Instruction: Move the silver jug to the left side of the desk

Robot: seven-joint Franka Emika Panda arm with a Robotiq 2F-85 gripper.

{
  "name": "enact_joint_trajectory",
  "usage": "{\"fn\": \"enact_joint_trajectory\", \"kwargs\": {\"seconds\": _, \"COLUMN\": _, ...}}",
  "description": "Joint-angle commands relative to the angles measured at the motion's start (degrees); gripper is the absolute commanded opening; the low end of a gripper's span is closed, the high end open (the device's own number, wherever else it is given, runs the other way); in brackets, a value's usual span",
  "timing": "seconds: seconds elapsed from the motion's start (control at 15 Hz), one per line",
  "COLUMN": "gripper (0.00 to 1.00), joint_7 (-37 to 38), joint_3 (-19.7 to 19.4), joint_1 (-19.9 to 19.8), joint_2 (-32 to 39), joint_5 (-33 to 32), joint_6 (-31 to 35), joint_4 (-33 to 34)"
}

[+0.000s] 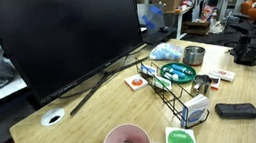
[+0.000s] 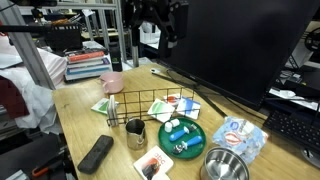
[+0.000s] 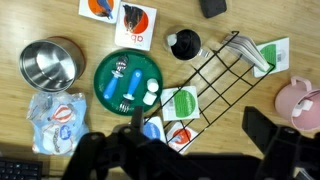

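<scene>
The silver jug (image 2: 135, 132) stands upright on the desk (image 2: 85, 125), just beside the near end of a black wire rack (image 2: 150, 105). In the wrist view the jug (image 3: 184, 44) is seen from above, with a dark inside, at the top centre. It also shows in an exterior view (image 1: 202, 83) beside the rack. My gripper (image 3: 200, 140) is open and empty, high above the desk. Its two dark fingers frame the rack and some cards below. The jug lies well ahead of the fingers. The cable hole (image 1: 53, 117) is near the monitor's foot.
A green plate (image 3: 128, 80) with small items and a squat silver round tin (image 3: 48, 62) lie to one side of the jug. A pink mug (image 3: 300, 100) sits beyond the rack (image 3: 225, 85). A black flat object (image 2: 95, 153) lies near the desk edge. A large monitor (image 1: 62, 35) stands behind.
</scene>
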Motion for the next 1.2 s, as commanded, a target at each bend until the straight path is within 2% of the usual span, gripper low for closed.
{"fn": "enact_joint_trajectory", "kwargs": {"seconds": 0.0, "gripper": 1.0, "joint_7": -2.8, "joint_3": 1.3, "joint_1": 0.2, "joint_2": 0.8, "joint_5": -0.7, "joint_6": -0.4, "joint_4": -3.5}}
{"fn": "enact_joint_trajectory", "kwargs": {"seconds": 0.4, "gripper": 1.0, "joint_7": -6.8, "joint_3": 3.6, "joint_1": 1.3, "joint_2": 2.6, "joint_5": -3.0, "joint_6": 8.7, "joint_4": -13.4}}
{"fn": "enact_joint_trajectory", "kwargs": {"seconds": 0.47, "gripper": 1.0, "joint_7": -4.2, "joint_3": 3.6, "joint_1": 1.2, "joint_2": 3.0, "joint_5": -1.3, "joint_6": 6.3, "joint_4": -12.1}}
{"fn": "enact_joint_trajectory", "kwargs": {"seconds": 0.87, "gripper": 1.0, "joint_7": -5.8, "joint_3": 3.7, "joint_1": 1.2, "joint_2": 3.1, "joint_5": -2.3, "joint_6": 7.8, "joint_4": -13.1}}
{"fn": "enact_joint_trajectory", "kwargs": {"seconds": 1.0, "gripper": 1.0, "joint_7": -5.6, "joint_3": 4.5, "joint_1": 1.4, "joint_2": 3.4, "joint_5": -4.3, "joint_6": 9.8, "joint_4": -13.7}}
{"fn": "enact_joint_trajectory", "kwargs": {"seconds": 1.13, "gripper": 1.0, "joint_7": -7.9, "joint_3": 4.5, "joint_1": 2.3, "joint_2": 3.7, "joint_5": -2.2, "joint_6": 12.2, "joint_4": -14.7}}
